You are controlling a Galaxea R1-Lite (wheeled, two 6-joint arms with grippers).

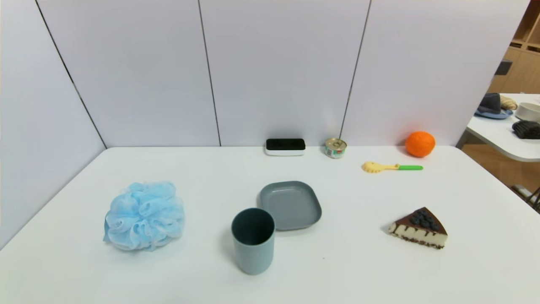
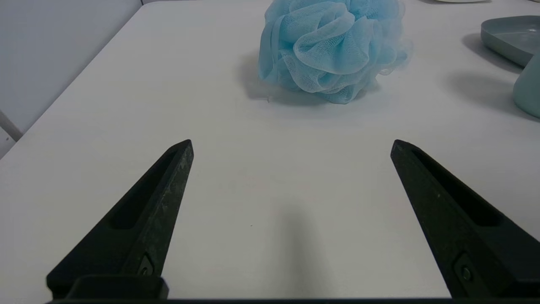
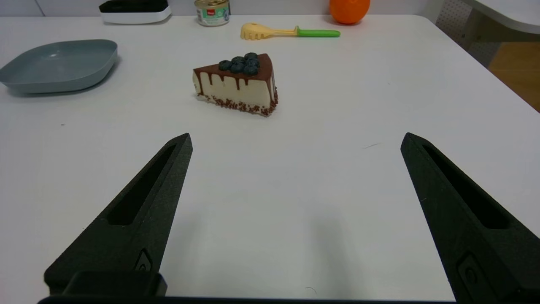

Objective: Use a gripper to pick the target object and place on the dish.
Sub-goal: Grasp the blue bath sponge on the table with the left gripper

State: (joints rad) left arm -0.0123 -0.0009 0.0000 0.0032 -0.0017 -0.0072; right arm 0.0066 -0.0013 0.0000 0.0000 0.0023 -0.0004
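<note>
White table (image 1: 295,278) carries everything, nothing moved yet. Biggest item: the fluffy light-blue ruffled mesh bath pouf (image 1: 144,215), sitting on the near-left part of the table, well apart from the shallow grey-blue square plastic dish (image 1: 290,204), which lies centre, empty. A taller grey-blue plastic cup (image 1: 253,240) stands just near-left of the dish, its rim overlapping the dish edge in the head view; touching or not, can't tell. A chocolate-topped cake slice (image 1: 420,228) is near-right; an orange ball (image 1: 419,144) sits far right by the back wall.

Left gripper (image 2: 292,145) hangs over the near-left table, black fingers wide apart, empty, pouf straight ahead of it. Right gripper (image 3: 296,139) likewise spread and empty, facing the cake slice; best left parked.

Step in hand, by judgement: reach w/ the left arm. Pouf is soft and wider than the cup, so jaws should stay fully spread, come down around its middle and squeeze deep into the mesh, not just pinch an outer frill, which could slip. Carry path to the dish should pass high or on the far side of the cup, since it stands roughly btwn pouf and dish and looks easy to topple.
</note>
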